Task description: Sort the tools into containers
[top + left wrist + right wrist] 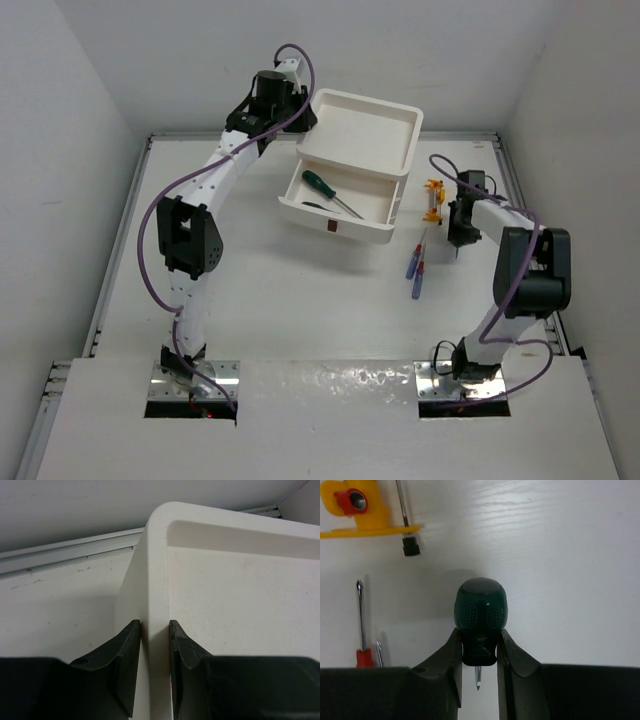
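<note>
- Left claw [155, 630] is pinched narrow on the back-left rim of the drawer unit [365, 100]. That makes a good brace while loading.
- Right claw [479, 652] is clamped on a green screwdriver [480, 607] at the handle neck, just right of the unit. I can't tell whether it touches the table.
- Suggested: lift, carry it left over the open drawer [360, 234], and release it low beside the green one [322, 185] already inside.
- Risk: the shaft tip could snag the unit's right wall, so clear the wall before descending.

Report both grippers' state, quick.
Left gripper: closed on the drawer unit's top rim.
Right gripper: closed on a green-handled screwdriver.
</note>
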You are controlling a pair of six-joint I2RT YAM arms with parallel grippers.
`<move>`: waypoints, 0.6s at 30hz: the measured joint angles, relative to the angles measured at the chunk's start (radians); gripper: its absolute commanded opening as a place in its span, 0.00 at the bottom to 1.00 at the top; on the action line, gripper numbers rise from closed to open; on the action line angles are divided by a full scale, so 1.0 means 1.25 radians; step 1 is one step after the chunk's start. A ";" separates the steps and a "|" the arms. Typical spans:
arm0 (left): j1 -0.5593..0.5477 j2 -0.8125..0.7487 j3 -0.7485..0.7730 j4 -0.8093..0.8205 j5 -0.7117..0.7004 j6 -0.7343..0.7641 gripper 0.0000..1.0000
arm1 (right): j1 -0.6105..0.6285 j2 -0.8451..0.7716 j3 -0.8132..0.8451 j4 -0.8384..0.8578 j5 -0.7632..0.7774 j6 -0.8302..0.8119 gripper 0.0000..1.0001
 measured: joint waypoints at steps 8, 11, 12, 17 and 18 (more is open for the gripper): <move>0.000 0.000 0.000 0.001 0.000 0.000 0.09 | 0.172 -0.244 0.143 -0.071 0.117 -0.162 0.00; 0.000 0.000 0.000 0.001 0.000 0.000 0.09 | 0.342 -0.329 0.208 0.002 0.106 -0.252 0.00; 0.000 0.000 -0.001 0.001 0.000 0.000 0.09 | 0.409 -0.349 0.223 0.030 0.084 -0.283 0.00; 0.000 0.000 -0.003 0.004 -0.001 0.000 0.09 | 0.584 -0.333 0.257 0.075 -0.069 -0.386 0.00; 0.000 -0.001 -0.005 0.006 -0.001 0.000 0.09 | 0.595 -0.308 0.269 0.066 -0.079 -0.396 0.00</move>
